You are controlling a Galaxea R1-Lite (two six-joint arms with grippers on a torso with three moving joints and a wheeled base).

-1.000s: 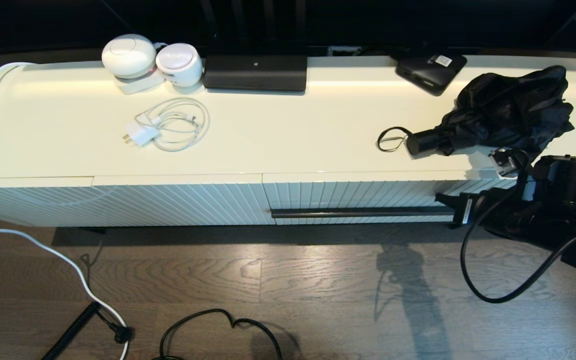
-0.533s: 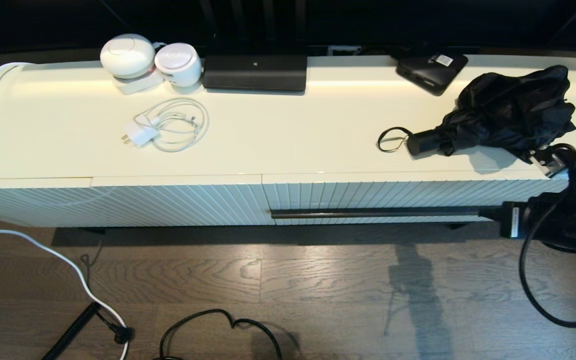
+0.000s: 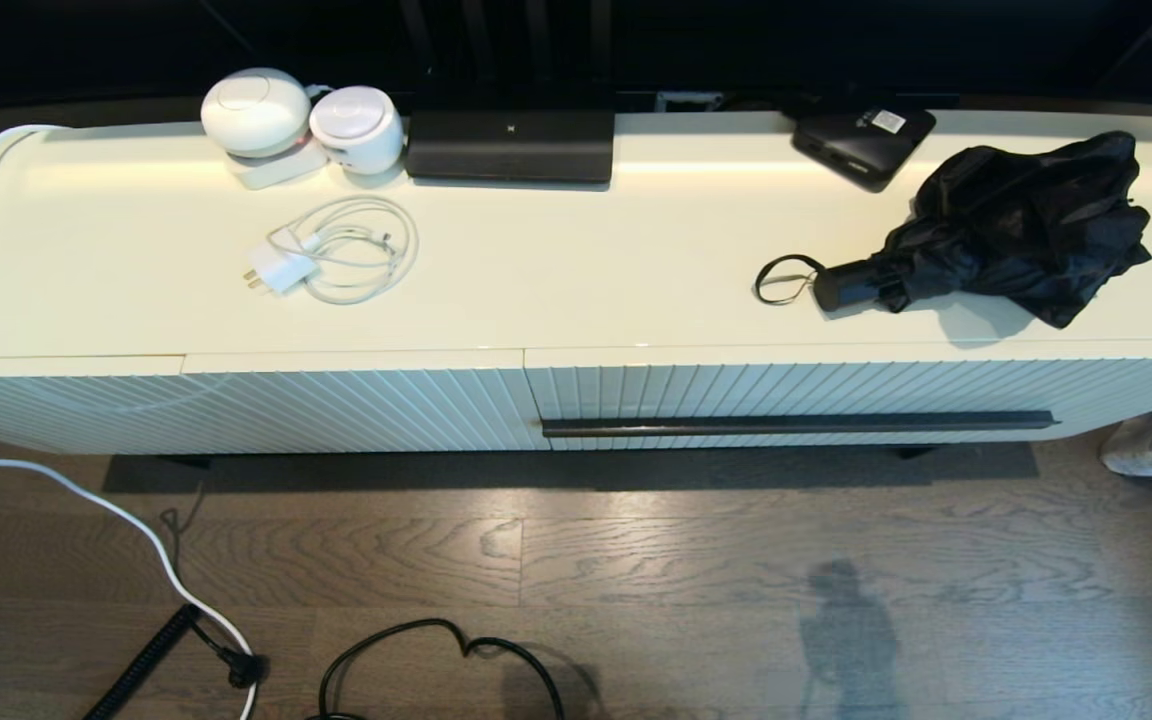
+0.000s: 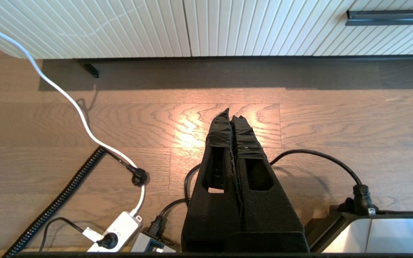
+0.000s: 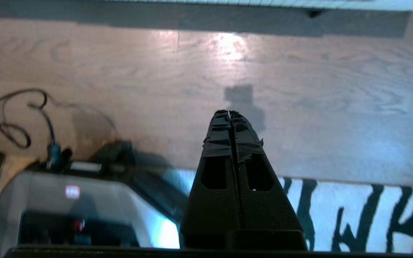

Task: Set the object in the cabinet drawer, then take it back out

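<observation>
Left gripper was parked low over the wood floor, out of the head camera's sight; the right one was still moving, with a bit of it showing at the right edge of that view. Left gripper point(image 4: 231, 114) had its fingers pressed flat together with nothing between them, pointing toward the cabinet front, with a white cable point(image 4: 66, 96) and a power strip point(image 4: 115, 233) on the floor nearby. Right gripper point(image 5: 229, 113) was the same deal, fingers closed tight on nothing, hanging over bare floor near a black-and-white rug point(image 5: 353, 211); that view was kinda smeary, so I couldn't make out much else.

Umbrella point(image 3: 996, 230) was lying on the cabinet top toward its right end, fabric all bunched up, with the short handle point(image 3: 846, 285) pointing left and the wrist loop point(image 3: 781, 280) flopped on the surface beside it. Nothing was touching it. Cabinet drawer point(image 3: 786, 385) sat right below it, pushed fully shut, ribbed front flush with the panel next to it, and the long dark bar handle point(image 3: 796, 424) ran along its lower part.

Also up top: a flat black box point(image 3: 864, 135) behind the umbrella, a wide black device point(image 3: 510, 145) at the back middle, two white round gadgets point(image 3: 301, 120) and a coiled white charger point(image 3: 336, 250) toward the left.
</observation>
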